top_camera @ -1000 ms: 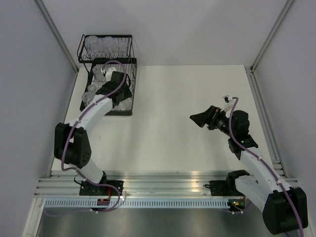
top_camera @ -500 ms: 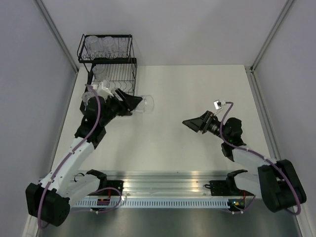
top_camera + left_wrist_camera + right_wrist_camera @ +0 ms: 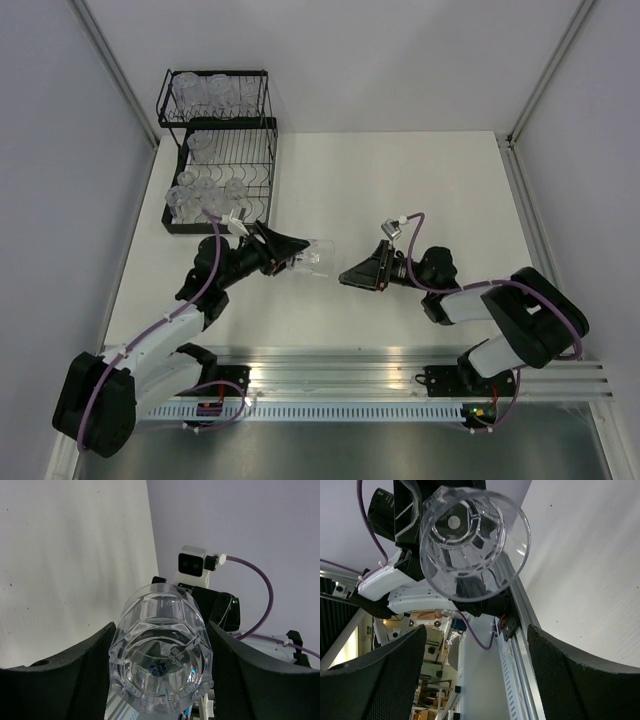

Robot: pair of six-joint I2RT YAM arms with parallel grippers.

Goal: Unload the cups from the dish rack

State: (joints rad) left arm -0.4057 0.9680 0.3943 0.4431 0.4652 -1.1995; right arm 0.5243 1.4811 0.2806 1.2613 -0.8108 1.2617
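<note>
My left gripper (image 3: 300, 259) is shut on a clear plastic cup (image 3: 312, 258) and holds it sideways above the table, mouth toward the right arm. In the left wrist view the cup's base (image 3: 161, 667) fills the gap between my fingers. My right gripper (image 3: 352, 277) is open and empty, facing the cup's mouth a short way off. In the right wrist view the cup (image 3: 470, 532) hangs ahead, beyond my fingers (image 3: 580, 675). The black wire dish rack (image 3: 220, 150) stands at the far left with several clear cups (image 3: 205, 190) on both tiers.
White walls close in the table on the left, back and right. An aluminium rail (image 3: 340, 372) runs along the near edge by the arm bases. The rack's black base tray (image 3: 215, 228) sits just beyond my left arm.
My left gripper has carried the cup from beside the rack toward the table's middle and front. My right gripper has swung left and nearer, now facing the cup's mouth.
</note>
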